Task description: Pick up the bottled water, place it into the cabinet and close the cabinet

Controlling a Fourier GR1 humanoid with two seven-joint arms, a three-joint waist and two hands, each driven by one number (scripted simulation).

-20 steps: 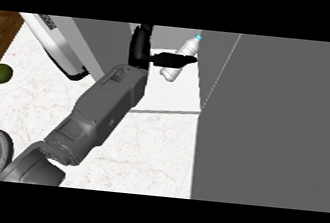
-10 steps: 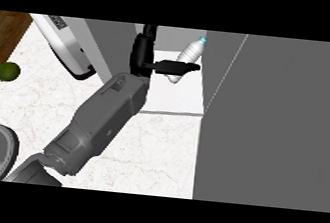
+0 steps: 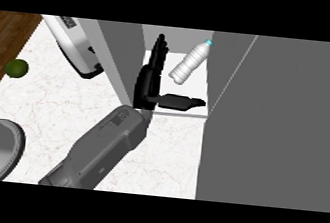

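The bottled water, clear with a blue cap, stands tilted inside the open cabinet on its white floor, with the cap toward the back. My left hand is at the cabinet's front opening, left of the bottle and nearer to me. Its fingers are straight and point into the cabinet, and the thumb sticks out to the right. There is a clear gap between hand and bottle, and the hand holds nothing. The right hand is outside the view.
A broad grey panel fills the right side, swung out toward me from the cabinet opening. A white slab with a dark edge leans at the upper left. A green lime lies on the marble counter near the wooden strip.
The left hand has let go of the bottle and pulled back toward me, out to the cabinet's front. The bottle stays inside, tilted.
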